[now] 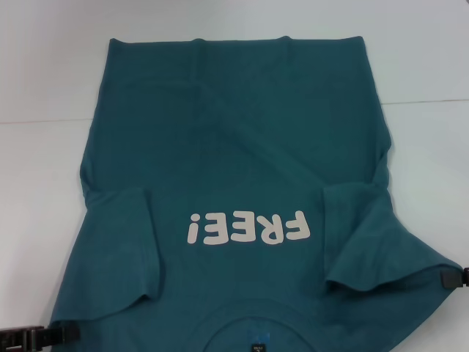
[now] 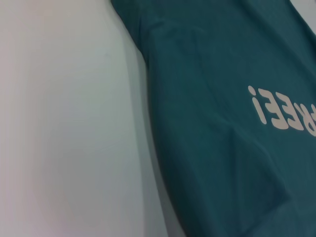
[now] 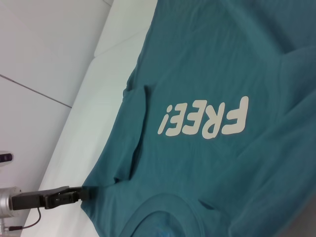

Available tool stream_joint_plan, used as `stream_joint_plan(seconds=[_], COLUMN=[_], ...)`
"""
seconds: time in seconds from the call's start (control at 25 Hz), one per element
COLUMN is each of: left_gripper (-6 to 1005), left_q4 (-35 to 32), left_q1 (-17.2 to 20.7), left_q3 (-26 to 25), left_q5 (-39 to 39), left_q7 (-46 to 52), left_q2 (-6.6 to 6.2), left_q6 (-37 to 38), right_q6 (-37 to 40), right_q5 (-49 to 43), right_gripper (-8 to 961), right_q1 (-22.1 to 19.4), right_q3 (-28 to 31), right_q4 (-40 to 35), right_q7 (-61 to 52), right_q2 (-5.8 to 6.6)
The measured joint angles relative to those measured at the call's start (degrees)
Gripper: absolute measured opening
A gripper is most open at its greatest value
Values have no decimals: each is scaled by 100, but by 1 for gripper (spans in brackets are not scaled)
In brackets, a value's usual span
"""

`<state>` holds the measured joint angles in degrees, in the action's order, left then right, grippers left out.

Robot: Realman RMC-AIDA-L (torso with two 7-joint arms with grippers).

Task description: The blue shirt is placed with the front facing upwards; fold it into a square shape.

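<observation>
Closest to us, both shoulders of the blue shirt, lying print-up on the white table, sit in the still closing left gripper and closed right gripper, which should move evenly together.

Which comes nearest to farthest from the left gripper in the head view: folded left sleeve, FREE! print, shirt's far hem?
From the left gripper, at the blue shirt's near left corner:
1. Folded left sleeve, just above it.
2. FREE! print, centre.
3. Far hem, at the back.
</observation>
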<state>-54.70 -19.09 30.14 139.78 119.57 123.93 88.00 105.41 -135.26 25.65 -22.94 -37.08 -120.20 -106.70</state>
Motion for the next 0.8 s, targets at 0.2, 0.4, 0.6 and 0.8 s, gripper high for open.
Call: stream_joint_plan(seconds=[0.2, 0.4, 0.6, 0.8], left_gripper=[452, 174, 50, 35], left_q4=[-6, -18, 2, -27], left_q1=[-58, -69, -71, -20], left_q3=[4, -11, -44, -95], left_q5=[-42, -77, -132, -412], left_q7=[-4, 2, 19, 34], left_q2=[10, 14, 13, 0], left_q6=[-22, -39, -23, 175], right_q6=[5, 25, 64, 70], right_q5=[5, 5, 10, 9], right_gripper=[36, 36, 36, 37], right_q1=[-24, -25, 7, 16], right_q3=[0, 0, 0, 17], right_q4=[0, -1, -1, -1], right_q7=[-3, -10, -12, -12], right_q2=[0, 0, 0, 1])
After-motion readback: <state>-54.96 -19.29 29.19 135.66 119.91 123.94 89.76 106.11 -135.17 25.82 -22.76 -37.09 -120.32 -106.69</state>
